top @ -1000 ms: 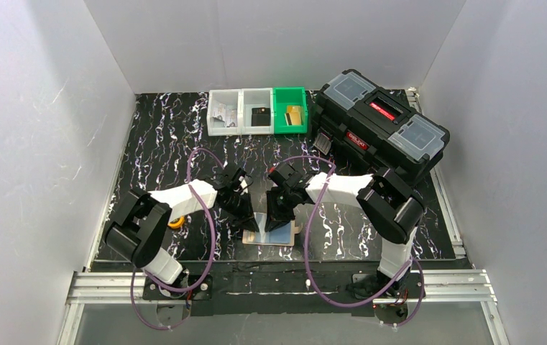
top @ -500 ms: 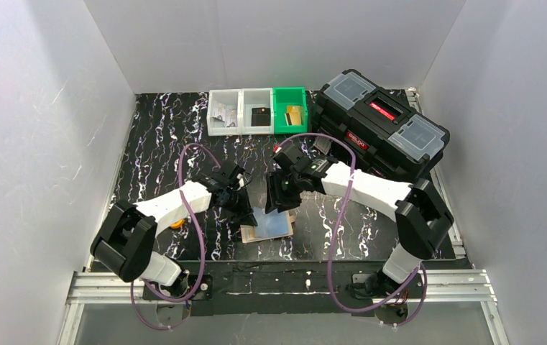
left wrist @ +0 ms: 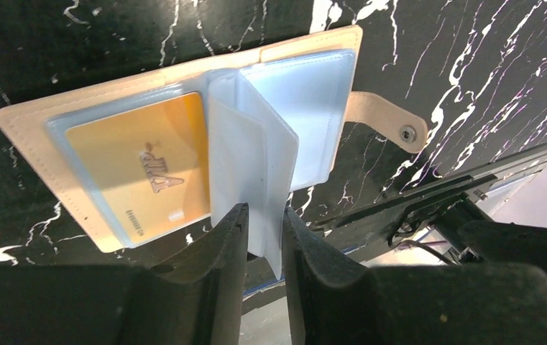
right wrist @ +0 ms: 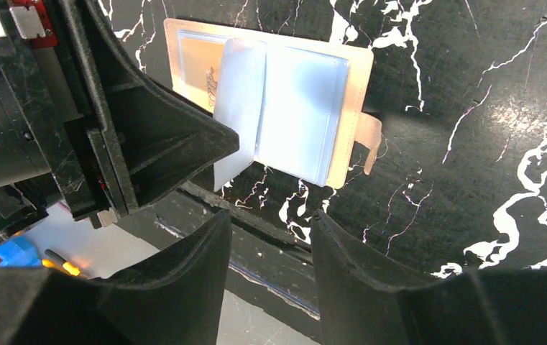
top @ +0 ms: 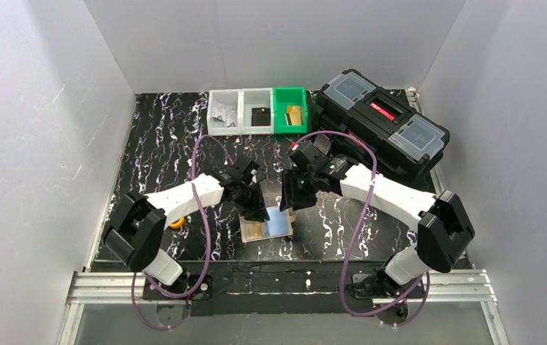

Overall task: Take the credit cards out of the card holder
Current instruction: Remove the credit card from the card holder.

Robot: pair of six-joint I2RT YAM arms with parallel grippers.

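Top external: the card holder [top: 267,224] lies open and flat on the black marbled table [top: 162,144], near its front edge. The gold card [top: 256,230] is in its nine o'clock half and an empty pale blue sleeve [top: 279,223] in its three o'clock half. The left arm reaches in from seven o'clock, forearm low, and the left gripper [top: 252,208] points down onto the holder's middle. The right arm stretches long from five o'clock, elbow raised. The right gripper [top: 293,198] hangs tilted just off the holder's one o'clock corner.

Left wrist: the left gripper [left wrist: 264,212] has its fingers [left wrist: 220,244] a narrow gap apart. A clear sleeve leaf [left wrist: 252,158] stands up from the card holder [left wrist: 22,126] between them. Whether they pinch it I cannot tell. The gold card [left wrist: 141,172] sits under plastic at nine o'clock of the leaf. The snap tab [left wrist: 389,122] juts out at three o'clock.

Right wrist: the right gripper [right wrist: 270,219] is spread wide with nothing between its fingers [right wrist: 184,280], clear of the card holder [right wrist: 356,122], which lies at twelve o'clock. The left gripper [right wrist: 155,136] comes in from nine o'clock at the raised leaf [right wrist: 238,108].
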